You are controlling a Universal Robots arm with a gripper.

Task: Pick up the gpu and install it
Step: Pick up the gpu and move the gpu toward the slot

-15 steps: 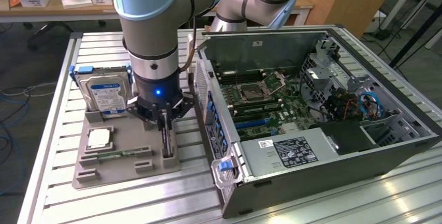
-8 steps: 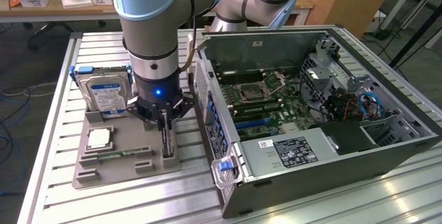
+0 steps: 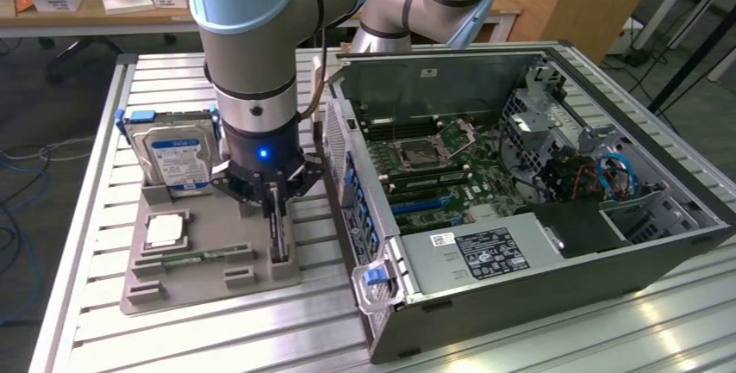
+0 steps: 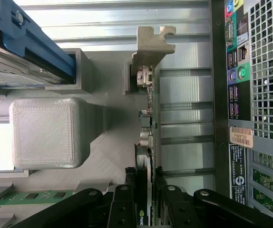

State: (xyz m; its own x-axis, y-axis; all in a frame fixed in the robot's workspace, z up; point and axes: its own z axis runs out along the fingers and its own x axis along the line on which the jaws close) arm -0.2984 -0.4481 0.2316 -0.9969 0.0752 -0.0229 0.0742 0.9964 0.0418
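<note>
The gpu (image 3: 277,235) stands on edge in a slot of the grey holder tray (image 3: 207,291), at the tray's side nearest the computer case. In the wrist view its thin dark edge (image 4: 148,142) runs away from the camera to the silvery end bracket (image 4: 151,42). My gripper (image 3: 271,203) comes straight down on the card. Its black fingers (image 4: 122,206) press against both faces of the card, so the gripper (image 4: 146,209) is shut on it. The card's lower edge still sits in the holder.
The open computer case (image 3: 518,287) lies at the exterior view's right, its motherboard (image 3: 437,166) exposed and its rear ports (image 4: 234,71) close beside the card. On the tray are a hard drive with blue rails (image 3: 172,153), a CPU (image 3: 167,229) and a green memory stick (image 3: 190,258).
</note>
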